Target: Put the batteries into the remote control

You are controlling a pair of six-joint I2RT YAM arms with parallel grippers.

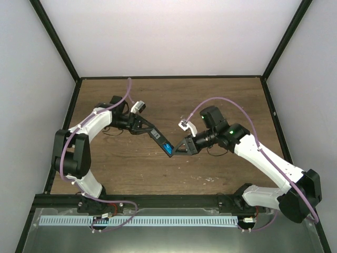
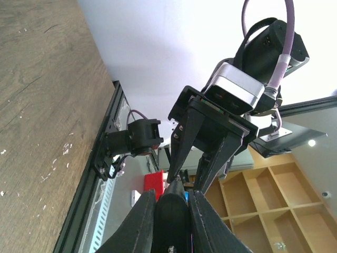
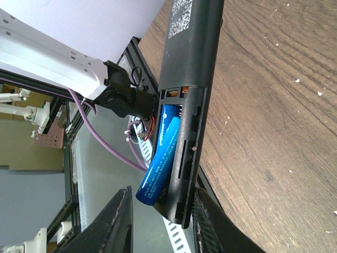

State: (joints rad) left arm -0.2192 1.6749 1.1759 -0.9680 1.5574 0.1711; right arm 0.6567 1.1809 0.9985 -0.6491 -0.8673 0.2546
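Note:
My left gripper [image 1: 143, 128] is shut on one end of the black remote control [image 1: 156, 136] and holds it above the table, pointing toward the right arm. In the left wrist view its fingers [image 2: 138, 221] clamp the remote [image 2: 171, 213]. In the right wrist view the remote [image 3: 192, 47] shows its open battery bay. One blue battery [image 3: 169, 117] lies deeper in the bay. A second blue battery [image 3: 158, 171] is tilted, its near end sticking out. My right gripper [image 3: 160, 216] is open and straddles that end of the remote. The batteries show blue in the top view [image 1: 168, 148], beside the right gripper [image 1: 178, 149].
The wooden table [image 1: 221, 100] has black frame posts at its sides and a black rail [image 1: 168, 200] along the near edge. Pale specks of debris [image 1: 202, 179] lie near the front. A white slotted cable duct [image 1: 137, 221] runs below the rail.

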